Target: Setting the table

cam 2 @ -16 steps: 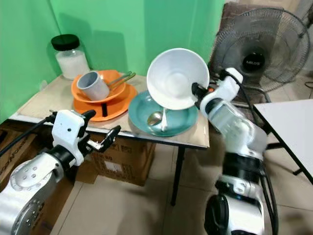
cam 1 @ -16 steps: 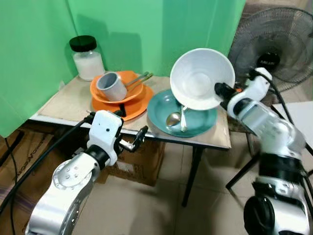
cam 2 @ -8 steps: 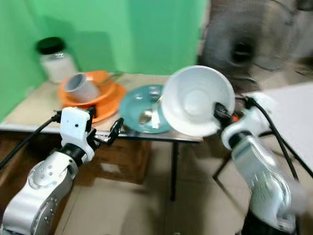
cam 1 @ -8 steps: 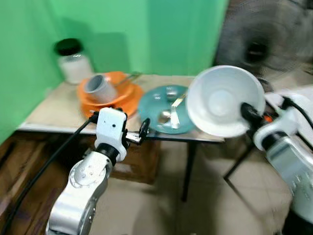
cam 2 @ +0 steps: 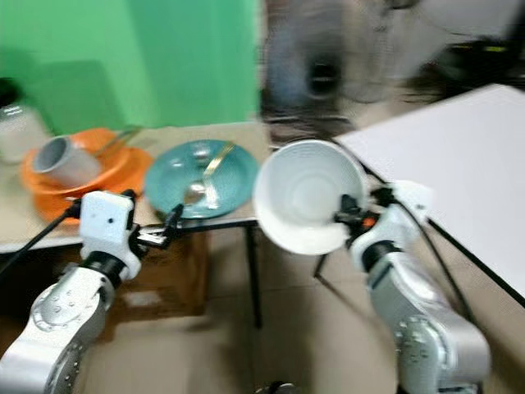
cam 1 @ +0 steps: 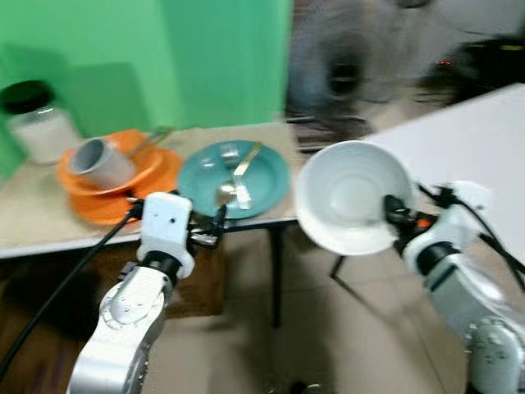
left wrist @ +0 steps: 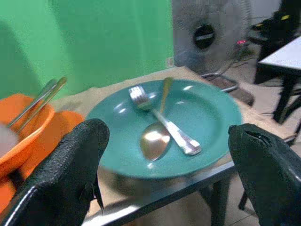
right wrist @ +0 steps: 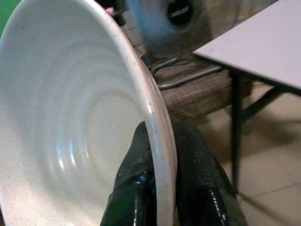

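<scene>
My right gripper [cam 1: 389, 216] is shut on the rim of a white bowl [cam 1: 349, 197], held tilted in the air to the right of the small table [cam 1: 33, 222]; in the right wrist view both fingers [right wrist: 141, 179] clamp the rim of the white bowl [right wrist: 70, 117]. A teal plate [cam 1: 238, 176] on that table carries a spoon [left wrist: 153, 141] and a fork [left wrist: 141, 96]. My left gripper [cam 1: 209, 231] hangs open at the table's front edge, with the teal plate [left wrist: 188, 117] ahead of its fingers [left wrist: 70, 165]. A white table [cam 1: 459, 139] lies to the right.
An orange plate with an orange bowl [cam 1: 107, 176] holds a grey cup [cam 1: 98, 162] and two utensils. A glass jar with a black lid [cam 1: 33, 119] stands at the far left. A floor fan [cam 1: 344, 74] stands behind, blurred. A green backdrop rises behind the table.
The whole view has swung right, so the white table has come into sight. The right arm carries the bowl further from the teal plate. The left gripper stays open.
</scene>
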### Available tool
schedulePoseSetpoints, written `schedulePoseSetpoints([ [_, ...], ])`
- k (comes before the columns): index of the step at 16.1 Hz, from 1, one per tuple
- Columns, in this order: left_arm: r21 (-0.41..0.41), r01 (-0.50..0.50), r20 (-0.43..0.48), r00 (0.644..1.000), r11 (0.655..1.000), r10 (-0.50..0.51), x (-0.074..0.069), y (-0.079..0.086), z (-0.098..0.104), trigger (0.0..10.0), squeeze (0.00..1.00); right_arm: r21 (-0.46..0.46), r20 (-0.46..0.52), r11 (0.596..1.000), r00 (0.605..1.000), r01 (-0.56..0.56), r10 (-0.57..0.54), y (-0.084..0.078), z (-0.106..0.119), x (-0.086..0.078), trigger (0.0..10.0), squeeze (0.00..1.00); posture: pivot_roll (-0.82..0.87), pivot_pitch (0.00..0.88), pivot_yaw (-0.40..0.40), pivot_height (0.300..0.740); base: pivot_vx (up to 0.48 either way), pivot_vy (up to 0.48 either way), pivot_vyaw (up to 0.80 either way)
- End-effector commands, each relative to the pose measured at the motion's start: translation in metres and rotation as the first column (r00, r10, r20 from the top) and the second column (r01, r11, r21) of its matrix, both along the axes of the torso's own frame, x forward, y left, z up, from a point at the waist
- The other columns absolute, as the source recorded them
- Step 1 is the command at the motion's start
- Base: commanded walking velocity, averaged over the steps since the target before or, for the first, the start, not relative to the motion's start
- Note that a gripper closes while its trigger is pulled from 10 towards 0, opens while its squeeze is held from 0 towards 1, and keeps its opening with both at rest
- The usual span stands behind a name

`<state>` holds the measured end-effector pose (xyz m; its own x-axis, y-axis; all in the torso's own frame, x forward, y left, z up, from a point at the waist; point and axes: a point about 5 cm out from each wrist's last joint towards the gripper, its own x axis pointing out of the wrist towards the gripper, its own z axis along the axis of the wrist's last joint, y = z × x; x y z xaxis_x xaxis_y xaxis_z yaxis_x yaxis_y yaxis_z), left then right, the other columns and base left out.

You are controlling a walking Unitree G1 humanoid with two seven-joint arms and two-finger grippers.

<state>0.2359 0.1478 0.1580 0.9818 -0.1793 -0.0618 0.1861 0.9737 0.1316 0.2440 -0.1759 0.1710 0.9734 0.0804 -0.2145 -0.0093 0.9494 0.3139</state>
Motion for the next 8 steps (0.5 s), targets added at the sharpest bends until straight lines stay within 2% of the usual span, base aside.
schedulePoseSetpoints([
  [1,-0.001,-0.004,0.029,1.0,1.0,0.004,0.0,0.0,0.006,10.0,0.0,-0.015,0.045,1.0,0.999,0.005,-0.004,0.0,0.007,-0.001,10.0,0.0,-0.11,0.0,0.017,0.74,0.0,0.45,-0.78],
  [3,0.008,-0.022,0.011,1.0,1.0,0.022,0.001,0.002,0.003,10.0,0.0,-0.024,0.038,1.0,0.999,-0.006,0.007,0.004,0.005,0.001,10.0,0.0,-0.11,0.0,0.019,0.74,0.0,0.48,-0.79],
  [5,0.046,-0.07,0.033,0.997,0.996,0.069,0.004,0.006,0.007,10.0,0.0,-0.052,0.035,0.999,0.999,-0.014,0.016,0.009,0.004,0.002,10.0,0.0,-0.11,0.0,0.017,0.74,0.0,-0.42,-0.79],
  [6,0.013,-0.067,0.019,0.998,0.998,0.067,0.005,0.005,0.005,10.0,0.0,-0.059,0.036,0.998,0.999,-0.017,0.019,0.011,0.004,0.002,10.0,0.0,-0.11,0.0,0.017,0.74,0.0,-0.48,-0.79],
  [7,-0.023,-0.067,0.017,0.998,0.997,0.067,0.005,0.005,0.004,10.0,0.0,-0.061,0.037,0.998,0.999,-0.02,0.022,0.012,0.004,0.002,10.0,0.0,-0.11,0.0,0.013,0.74,0.0,0.0,-0.79],
  [8,-0.032,-0.068,0.007,0.998,0.997,0.068,0.005,0.005,0.004,10.0,0.0,-0.064,0.037,0.998,0.999,-0.021,0.023,0.012,0.004,0.002,10.0,0.0,-0.11,0.0,0.012,0.74,0.0,0.48,-0.79],
])
